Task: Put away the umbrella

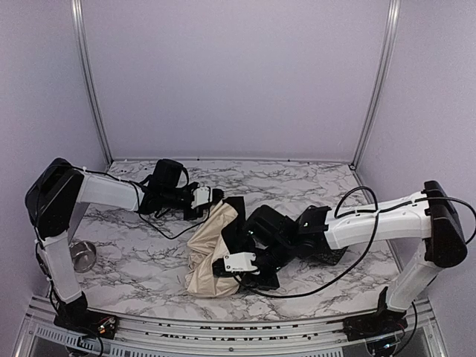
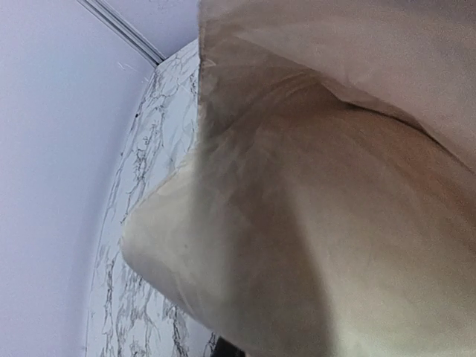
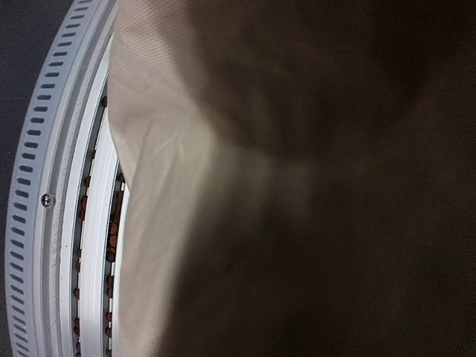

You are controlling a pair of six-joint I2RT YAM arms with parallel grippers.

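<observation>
The umbrella, a compact folding one of crumpled cream-beige fabric with black lining, lies bunched between the two grippers on the white marble-patterned table. Its far end meets the left gripper, whose fingers are pressed together, seemingly pinching a fold. Its near bulk sits against the right gripper, whose jaws the fabric hides, so I cannot tell their stance. Gathering the canopy looks under way; next the loose cloth needs drawing in tight. Both arms reach inward, wrists low.
</observation>
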